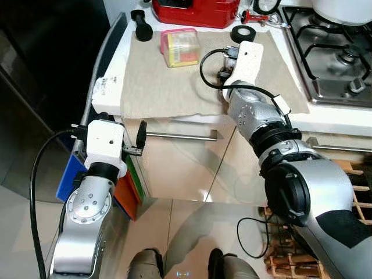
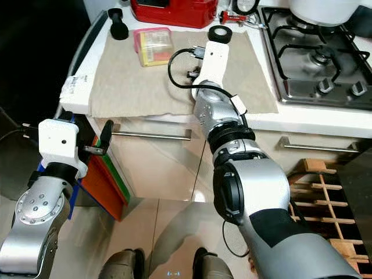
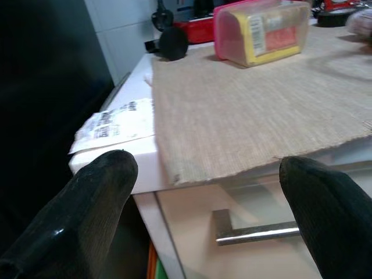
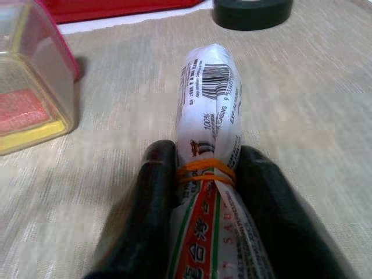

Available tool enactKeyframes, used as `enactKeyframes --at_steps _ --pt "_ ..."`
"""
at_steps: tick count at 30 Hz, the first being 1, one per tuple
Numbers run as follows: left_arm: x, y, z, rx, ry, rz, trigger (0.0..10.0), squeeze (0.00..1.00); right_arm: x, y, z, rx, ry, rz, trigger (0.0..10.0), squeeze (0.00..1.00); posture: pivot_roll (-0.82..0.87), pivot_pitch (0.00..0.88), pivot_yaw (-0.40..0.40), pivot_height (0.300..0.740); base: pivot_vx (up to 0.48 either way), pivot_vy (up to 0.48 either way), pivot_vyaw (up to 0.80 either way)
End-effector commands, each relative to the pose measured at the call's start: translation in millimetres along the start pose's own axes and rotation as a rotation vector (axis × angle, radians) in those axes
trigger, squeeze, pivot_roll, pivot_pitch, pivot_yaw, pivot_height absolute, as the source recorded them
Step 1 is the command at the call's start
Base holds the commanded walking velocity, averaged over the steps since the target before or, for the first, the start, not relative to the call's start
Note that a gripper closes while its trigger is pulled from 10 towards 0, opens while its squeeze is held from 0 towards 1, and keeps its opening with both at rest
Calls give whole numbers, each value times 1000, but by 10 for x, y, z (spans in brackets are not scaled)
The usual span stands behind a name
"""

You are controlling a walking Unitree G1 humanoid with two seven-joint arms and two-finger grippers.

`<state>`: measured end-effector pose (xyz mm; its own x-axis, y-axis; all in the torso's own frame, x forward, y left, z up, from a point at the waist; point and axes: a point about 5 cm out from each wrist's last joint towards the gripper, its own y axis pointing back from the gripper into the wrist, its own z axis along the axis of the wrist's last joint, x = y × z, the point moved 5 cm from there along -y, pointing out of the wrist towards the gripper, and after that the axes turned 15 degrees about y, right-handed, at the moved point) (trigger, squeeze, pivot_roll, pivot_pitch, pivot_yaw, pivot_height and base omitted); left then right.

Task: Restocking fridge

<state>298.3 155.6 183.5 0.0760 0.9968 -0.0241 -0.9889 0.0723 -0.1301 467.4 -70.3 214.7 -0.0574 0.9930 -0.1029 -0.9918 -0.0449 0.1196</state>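
White printed sachet (image 4: 208,116), orange-banded | right tool (image 4: 203,168) clamps it | left tool (image 3: 209,192) spread

Both arms: silver metal shells, rounded joint housings, black collars between segments. Left forearm (image 1: 87,209) has a ring of small screws on its round face. White boxy wrist modules on each. Black cable loops off right wrist module (image 1: 247,58); another black cable trails beside the left arm. Pincer fingers (image 3: 99,192) black, thick, rounded, faintly glossy.
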Motion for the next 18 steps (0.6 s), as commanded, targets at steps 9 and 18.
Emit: enactKeyframes --at_steps 9,18 --pt "-21 -47 22 -9 7 -7 10000 0 -98 59 547 -248 63 -57 0 0 318 210 7 740 0 0 0" --pt "-8 -95 26 -19 -33 9 10000 0 -515 288 997 -530 162 -245 0 0 315 195 11 740 0 0 0"
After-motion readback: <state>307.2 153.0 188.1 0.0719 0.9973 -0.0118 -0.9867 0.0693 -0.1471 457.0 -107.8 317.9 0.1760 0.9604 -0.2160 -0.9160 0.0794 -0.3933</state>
